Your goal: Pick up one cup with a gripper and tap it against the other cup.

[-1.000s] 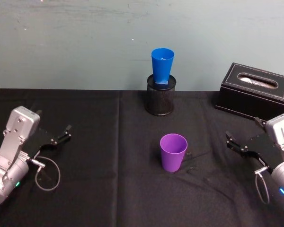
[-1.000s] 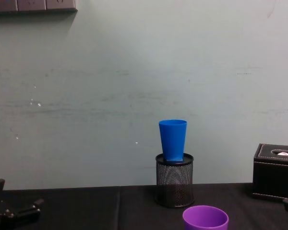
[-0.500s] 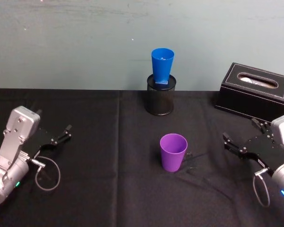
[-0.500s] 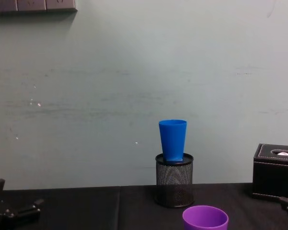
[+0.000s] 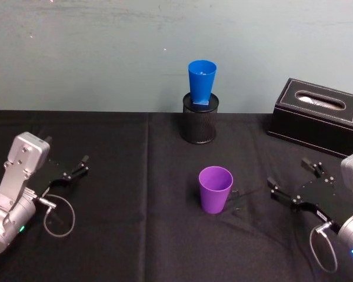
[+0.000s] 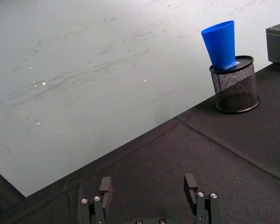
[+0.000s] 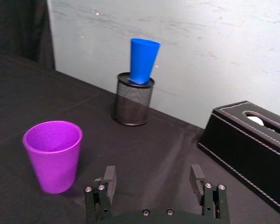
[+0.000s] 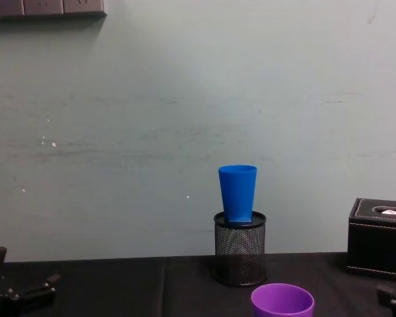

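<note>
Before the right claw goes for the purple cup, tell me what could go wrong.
1. The purple cup stands loose on the cloth; the open right claw, off to its side, could knock it over if a finger hits it first.
2. The blue cup only perches on top of the mesh holder, so a hard tap may knock it off or tip the holder.
The left claw rests open at the table's left.

Purple cup [image 5: 215,189] upright on the black cloth. Just to its right, right gripper [image 5: 288,172], fingers spread, not touching. Behind, blue cup [image 5: 201,81] standing on mesh holder [image 5: 199,124]. Left gripper [image 5: 66,148] far left, fingers apart.
</note>
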You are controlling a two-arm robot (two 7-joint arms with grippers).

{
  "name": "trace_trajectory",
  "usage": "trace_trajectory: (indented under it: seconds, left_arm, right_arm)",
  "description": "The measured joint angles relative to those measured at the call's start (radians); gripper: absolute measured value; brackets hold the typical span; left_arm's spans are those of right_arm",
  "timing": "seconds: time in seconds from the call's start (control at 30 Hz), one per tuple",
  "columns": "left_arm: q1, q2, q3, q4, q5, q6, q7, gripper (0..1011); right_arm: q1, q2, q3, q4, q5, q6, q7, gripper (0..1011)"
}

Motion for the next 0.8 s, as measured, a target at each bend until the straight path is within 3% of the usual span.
trace_trajectory:
  seconds: [0.33,0.8]
  left_arm:
    - [0.000,0.000,0.000,0.000,0.000,0.000,0.000,1011]
    - [0.000,0.000,0.000,0.000,0.000,0.000,0.000,1011]
  right_arm:
    - [-0.031,-0.005,0.001,-0.012,-0.005,-0.028,0.065,1003]
    - [-0.018,-0.060,-0.018,0.026,0.011,-0.043,0.176,1003]
